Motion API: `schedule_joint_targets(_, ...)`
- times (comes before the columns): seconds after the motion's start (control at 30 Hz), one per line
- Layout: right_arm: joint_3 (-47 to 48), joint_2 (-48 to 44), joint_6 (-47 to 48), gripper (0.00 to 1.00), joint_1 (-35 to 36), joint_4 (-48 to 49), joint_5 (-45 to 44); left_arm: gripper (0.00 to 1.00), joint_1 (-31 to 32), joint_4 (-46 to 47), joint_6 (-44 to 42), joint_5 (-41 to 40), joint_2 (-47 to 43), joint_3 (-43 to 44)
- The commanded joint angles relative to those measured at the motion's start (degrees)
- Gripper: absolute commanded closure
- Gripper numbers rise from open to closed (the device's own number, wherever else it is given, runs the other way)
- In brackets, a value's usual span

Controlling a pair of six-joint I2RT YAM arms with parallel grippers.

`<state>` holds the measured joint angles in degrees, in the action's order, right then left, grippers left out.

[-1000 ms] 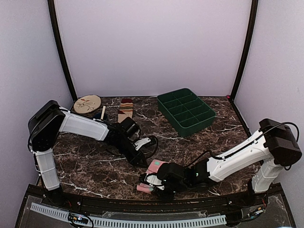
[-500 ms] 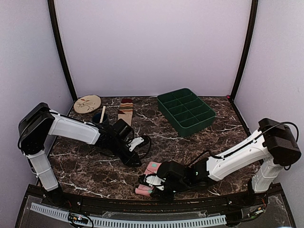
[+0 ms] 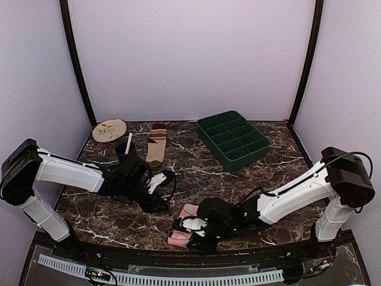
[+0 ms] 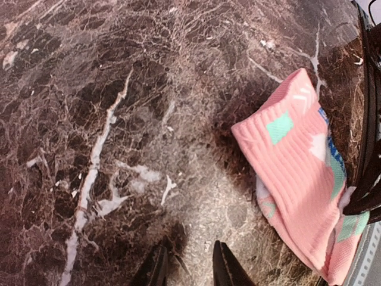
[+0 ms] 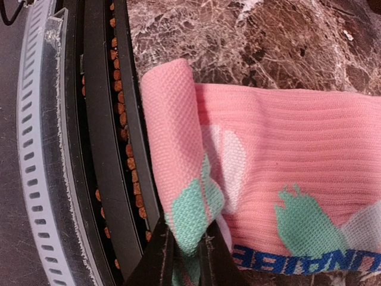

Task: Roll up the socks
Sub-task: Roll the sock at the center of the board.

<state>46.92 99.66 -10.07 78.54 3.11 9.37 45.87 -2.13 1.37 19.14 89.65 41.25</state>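
Here, the right gripper is clamped shut on a folded edge of the pink sock, at the near edge of the table. Nearby, the left gripper is held slightly parted, empty. Rolling is judged barely begun; the tan sock is laid flat, well apart.

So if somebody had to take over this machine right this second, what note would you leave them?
Right hand: shut on a turned-over end of the pink sock, at the near edge of the table.
Left hand: slightly open, empty, low over the table beside that sock.
Tan sock: flat at the back, next to the dark cup, with no hand on it.
Done: one end of the pink sock is folded over, but there is no full roll.
Left: finish rolling the pink sock, then roll the tan one.
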Motion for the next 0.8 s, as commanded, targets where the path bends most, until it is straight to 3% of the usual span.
schedule_joint_targets(0.0, -2.38, 4.37, -1.75, 1.00, -1.14, -7.28, 6.15, 0.70, -0.03, 6.92, 0.69, 1.70, -6.71, -4.42)
schedule_joint_targets(0.43, -2.42, 6.70, -4.09, 1.00, -5.09, -6.16, 13.06, 0.70, 7.05, 12.53, -3.64, 2.97, -11.84, -10.17)
schedule_joint_targets(0.77, -3.08, 7.84, -4.35, 1.00, -9.00, -6.26, 19.46, 0.69, 11.51, 10.74, -8.69, 5.28, -13.25, -10.26)
